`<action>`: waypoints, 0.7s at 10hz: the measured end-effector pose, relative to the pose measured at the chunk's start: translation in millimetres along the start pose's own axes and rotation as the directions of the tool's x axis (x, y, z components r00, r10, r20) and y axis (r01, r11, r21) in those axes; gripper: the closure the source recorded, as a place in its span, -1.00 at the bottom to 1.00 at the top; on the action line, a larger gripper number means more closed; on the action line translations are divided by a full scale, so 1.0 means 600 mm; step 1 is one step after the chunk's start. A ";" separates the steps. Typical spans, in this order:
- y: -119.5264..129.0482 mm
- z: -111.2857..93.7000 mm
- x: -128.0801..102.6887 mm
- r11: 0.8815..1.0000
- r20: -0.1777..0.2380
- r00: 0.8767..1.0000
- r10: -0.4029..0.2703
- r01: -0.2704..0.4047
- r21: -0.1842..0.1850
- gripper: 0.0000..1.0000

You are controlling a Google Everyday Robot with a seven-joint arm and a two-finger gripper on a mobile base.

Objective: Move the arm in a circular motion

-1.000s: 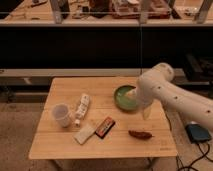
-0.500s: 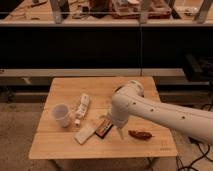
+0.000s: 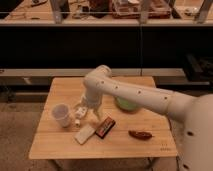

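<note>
While the smooth white arm (image 3: 135,95) of thick rounded tubes is stretching across the pale wooden table (image 3: 60,145), its gripper (image 3: 92,111) is hanging low between a round white cup (image 3: 62,115) and a green bowl (image 3: 127,105); it is spread open.

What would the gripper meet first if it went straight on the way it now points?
The gripper points down at the wooden table. It would probably meet bare tabletop first, between the small white object and the dark snack bar. Depth is unclear, so it might clip the white object.
</note>
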State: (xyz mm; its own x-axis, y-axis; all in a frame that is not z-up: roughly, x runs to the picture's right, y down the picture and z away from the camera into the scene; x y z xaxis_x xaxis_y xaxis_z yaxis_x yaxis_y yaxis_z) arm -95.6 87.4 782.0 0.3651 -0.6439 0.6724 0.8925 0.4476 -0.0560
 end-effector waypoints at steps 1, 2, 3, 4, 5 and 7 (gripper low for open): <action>-0.020 -0.009 0.070 1.000 -0.032 0.999 -0.022 0.023 0.018 -0.60; -0.028 -0.030 0.148 0.998 -0.071 0.997 -0.027 0.031 0.048 -0.60; -0.014 -0.066 0.238 0.995 -0.128 0.992 -0.006 0.018 0.094 -0.60; 0.012 -0.104 0.304 0.991 -0.179 0.983 0.031 -0.007 0.135 -0.60; 0.044 -0.137 0.353 0.985 -0.220 0.973 0.073 -0.036 0.168 -0.60; 0.165 -0.232 0.452 0.957 -0.316 0.923 0.219 -0.140 0.254 -0.60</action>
State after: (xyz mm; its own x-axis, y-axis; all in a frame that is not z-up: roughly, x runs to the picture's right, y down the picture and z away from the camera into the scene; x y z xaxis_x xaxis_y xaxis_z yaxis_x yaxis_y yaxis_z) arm 128.7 -129.5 856.0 0.6163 -0.6923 0.3754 0.7356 0.6763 0.0397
